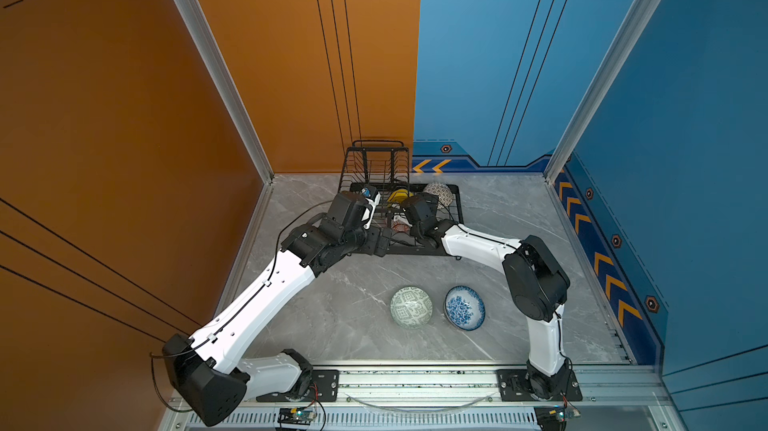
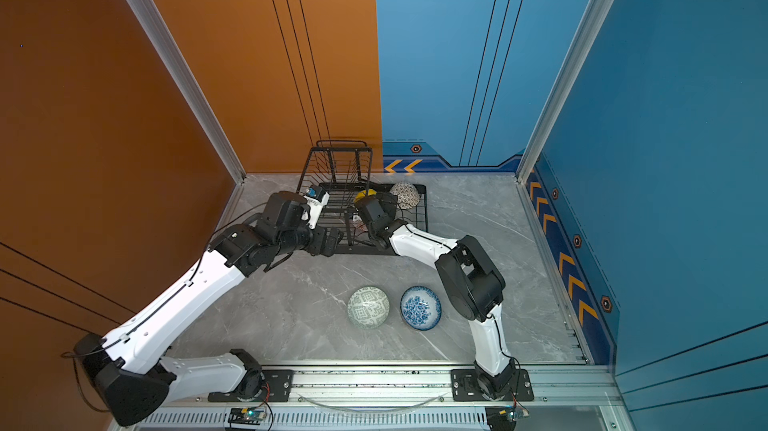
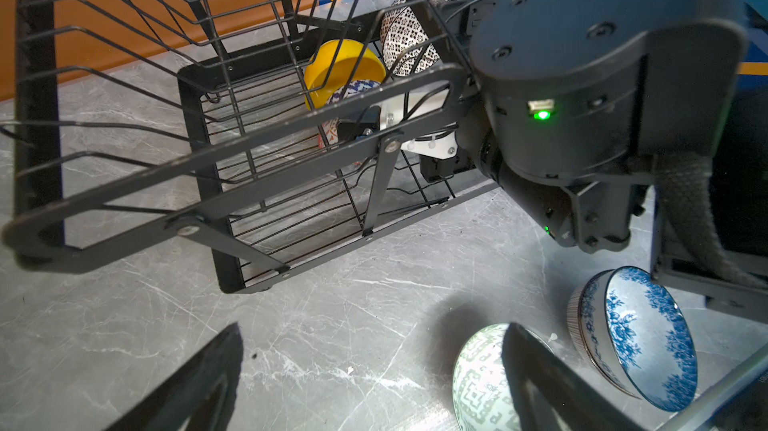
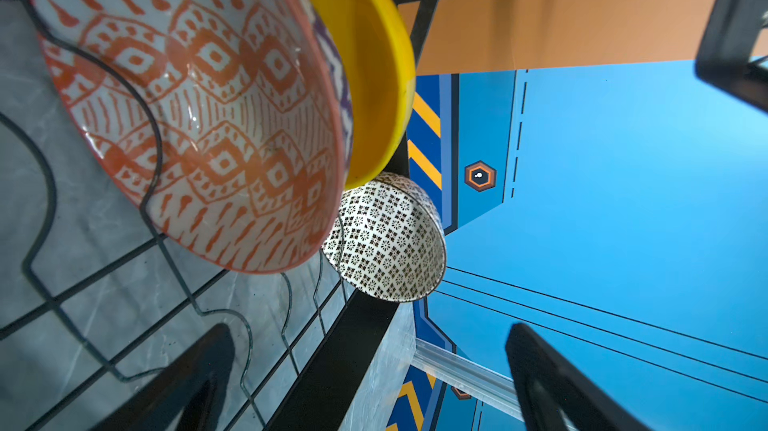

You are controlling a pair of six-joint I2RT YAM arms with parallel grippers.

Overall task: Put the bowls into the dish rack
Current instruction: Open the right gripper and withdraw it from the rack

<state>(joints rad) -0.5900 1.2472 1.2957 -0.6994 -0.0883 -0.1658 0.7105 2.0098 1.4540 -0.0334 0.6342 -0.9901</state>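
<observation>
The black wire dish rack (image 1: 378, 144) (image 2: 341, 144) stands at the back of the table. Propped in its low tray are a yellow bowl (image 1: 398, 196) (image 4: 374, 54), a dark-white patterned bowl (image 1: 440, 194) (image 4: 386, 242) and an orange-white bowl (image 4: 199, 108), with a purple-patterned one tucked behind it. A pale green bowl (image 1: 411, 307) (image 3: 478, 379) and a blue floral bowl (image 1: 464, 307) (image 3: 640, 333) sit on the table in front. My right gripper (image 4: 370, 366) is open and empty inside the tray, just short of the orange-white bowl. My left gripper (image 3: 374, 366) (image 1: 380, 242) is open and empty by the rack's front left corner.
The rack's raised basket tier (image 3: 166, 34) rises on the left end, close to my left wrist. Orange and blue walls enclose the grey marble table (image 1: 332, 304) on three sides. The arm bases sit on a metal rail (image 1: 415, 383) along the front edge.
</observation>
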